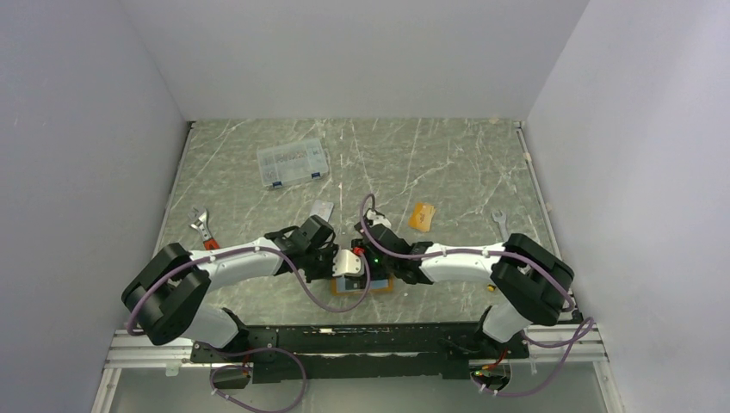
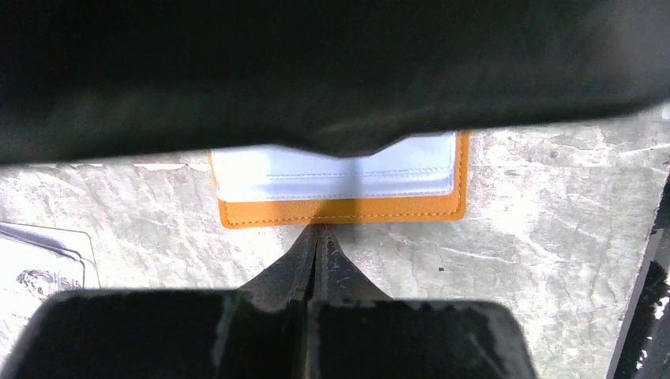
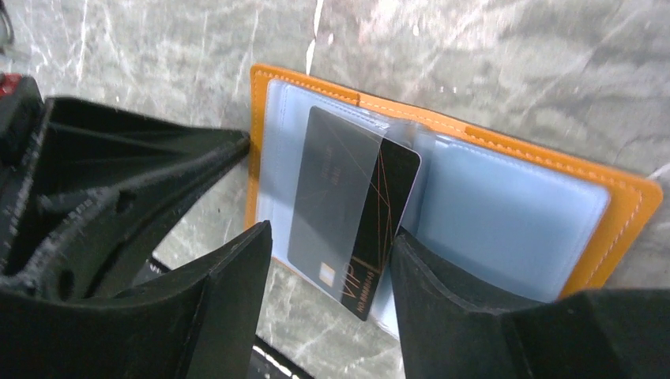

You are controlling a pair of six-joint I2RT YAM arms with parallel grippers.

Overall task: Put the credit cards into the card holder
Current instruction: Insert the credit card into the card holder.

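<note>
The card holder point(image 3: 513, 213) lies open on the table, orange outside and pale blue inside; it also shows in the left wrist view point(image 2: 340, 209) and in the top view point(image 1: 386, 286). A black card point(image 3: 351, 209) sits tilted, partly inside its left pocket. My right gripper point(image 3: 332, 264) is open, its fingers either side of the card's near end. My left gripper point(image 2: 318, 233) is shut and empty, its tips at the holder's orange edge. An orange card point(image 1: 421, 216) and a silver card point(image 1: 321, 209) lie further back. Whitish cards point(image 2: 39, 264) lie behind the left gripper.
A clear plastic compartment box point(image 1: 293, 163) stands at the back left. One wrench point(image 1: 202, 227) lies at the left and another wrench point(image 1: 499, 222) at the right. The left arm's gripper point(image 3: 103, 181) is close beside the holder. The table's near edge point(image 2: 648, 300) is close.
</note>
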